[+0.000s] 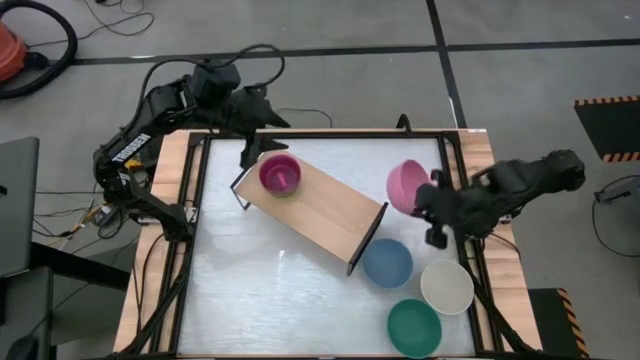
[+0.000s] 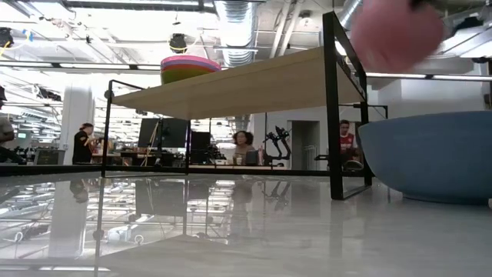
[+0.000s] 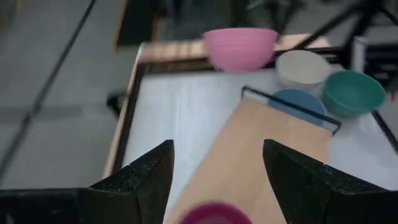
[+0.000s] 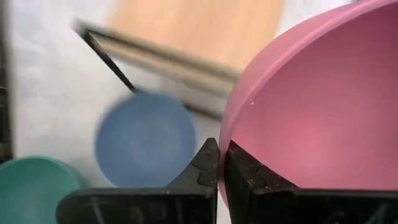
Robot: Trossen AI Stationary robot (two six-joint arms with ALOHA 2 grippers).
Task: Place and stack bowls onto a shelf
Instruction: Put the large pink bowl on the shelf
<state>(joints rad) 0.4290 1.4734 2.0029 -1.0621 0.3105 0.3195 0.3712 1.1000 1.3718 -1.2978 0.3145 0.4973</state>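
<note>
The shelf [image 1: 318, 208] stands slantwise on the white table. At its far-left end sits a stack of small bowls with a magenta bowl [image 1: 280, 173] on top. My right gripper [image 1: 427, 200] is shut on a pink bowl [image 1: 404, 185], held in the air beyond the shelf's right end. The low view shows this bowl [image 2: 396, 31] high up and blurred. My left gripper [image 3: 214, 180] hangs open above the shelf's far-left end and touches nothing. A grey-blue bowl [image 1: 386, 262], a cream bowl [image 1: 447, 286] and a dark green bowl [image 1: 414, 326] rest on the table. My right gripper pinches the pink bowl's rim [image 4: 225, 134], one finger inside the bowl and one outside. The fingers come slanting down from the table's right side. The bowl is lifted clear of the table and tilted.
The three loose bowls crowd the near right corner beside the shelf's right legs [image 1: 365, 240]. Bare white tabletop [image 1: 260, 290] lies in front of the shelf, and most of the shelf board is bare. People stand in the room beyond the table [image 2: 242, 146].
</note>
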